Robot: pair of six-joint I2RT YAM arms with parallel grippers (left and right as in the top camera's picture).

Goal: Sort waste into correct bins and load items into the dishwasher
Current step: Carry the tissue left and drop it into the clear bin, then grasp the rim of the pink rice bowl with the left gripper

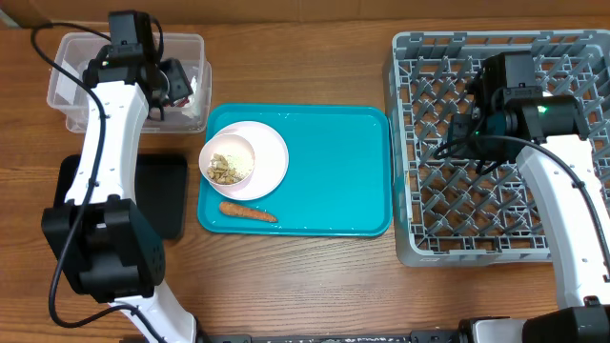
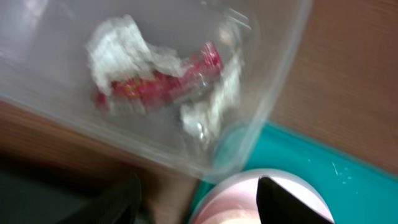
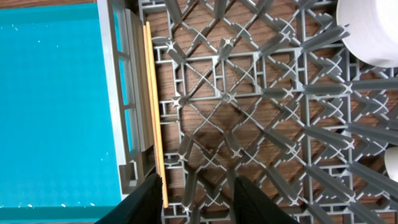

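Jaws of the right tool stand apart, gripping nothing, low over the grey plastic lattice rack, with thin wooden chopsticks lying along its wall just beside one jaw. The left tool hangs over the clear tub, which holds crumpled white tissue and one red wrapper; how far it is open cannot be told. One smooth teal tray carries one orange carrot and one round plate bearing one bowl of beige scraps.
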